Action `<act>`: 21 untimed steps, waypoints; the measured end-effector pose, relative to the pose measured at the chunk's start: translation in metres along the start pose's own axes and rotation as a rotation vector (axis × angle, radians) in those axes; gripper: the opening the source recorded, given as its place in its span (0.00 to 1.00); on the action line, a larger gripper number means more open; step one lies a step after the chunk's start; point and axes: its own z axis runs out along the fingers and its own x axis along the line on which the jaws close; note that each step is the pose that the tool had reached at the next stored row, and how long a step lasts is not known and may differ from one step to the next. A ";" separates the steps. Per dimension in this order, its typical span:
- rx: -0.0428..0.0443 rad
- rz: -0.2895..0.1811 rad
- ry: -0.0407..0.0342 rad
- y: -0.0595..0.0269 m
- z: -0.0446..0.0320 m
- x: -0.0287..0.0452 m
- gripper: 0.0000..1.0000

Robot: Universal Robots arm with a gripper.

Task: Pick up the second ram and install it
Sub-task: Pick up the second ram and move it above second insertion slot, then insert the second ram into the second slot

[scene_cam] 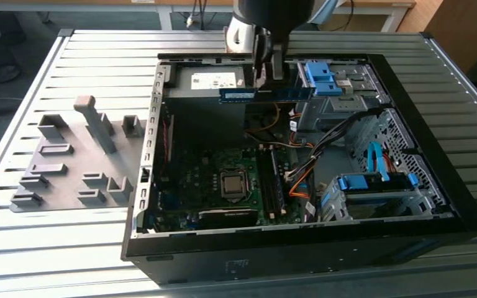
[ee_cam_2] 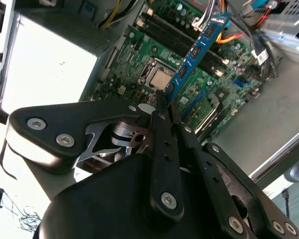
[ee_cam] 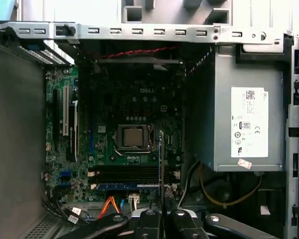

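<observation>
Exterior view, upper centre of the frame: the end effector (scene_cam: 268,85) is clamped on the second ram (scene_cam: 292,94), holding the stick level above the open computer case (scene_cam: 305,242). It seems clear of the motherboard (scene_cam: 222,180) below, though depth is hard to judge. Grey fixture blocks (scene_cam: 64,167) lie on the worktop (scene_cam: 97,248) at the exterior view's left.

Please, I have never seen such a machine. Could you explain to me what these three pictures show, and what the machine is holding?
A robot arm works over an open computer case lying on a slatted metal table. One picture is taken from a camera off the arm; the two others ride near its wrist and look into the case. The pincer is shut on a blue-green memory stick, held above the green main board. Grey plastic blocks lie beside the case.
</observation>
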 end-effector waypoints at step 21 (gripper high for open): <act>0.0008 0.020 0.0000 -0.0071 0.0001 -0.0001 0.14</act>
